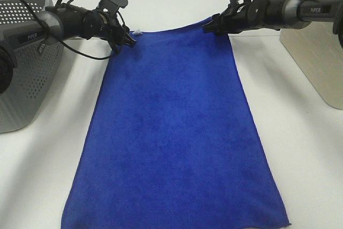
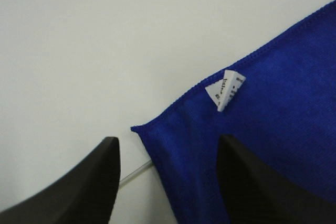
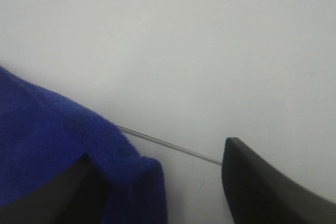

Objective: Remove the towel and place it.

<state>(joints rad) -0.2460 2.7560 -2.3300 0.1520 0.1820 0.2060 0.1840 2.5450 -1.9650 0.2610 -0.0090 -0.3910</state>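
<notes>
The large royal-blue plush rectangular towel (image 1: 171, 132) lies spread on the white tabletop (image 1: 305, 148), its far right corner still raised, a far corner between each spread tool's fingers, left tool (image 2: 168, 182) and right tool (image 3: 157, 192), so placing looks nearly finished.

Hidden and cut off

Towel (image 1: 174, 132) near edge clipped by exterior frame; tag (image 2: 226, 89) print too small to read; left gripper (image 2: 168, 182) and right gripper (image 3: 157, 192) finger bases cropped in wrist views.

High camera looks down the towel (image 1: 174, 132) lengthwise; both wrist cameras sit close over its far corners, facing the table (image 2: 105, 35).
</notes>
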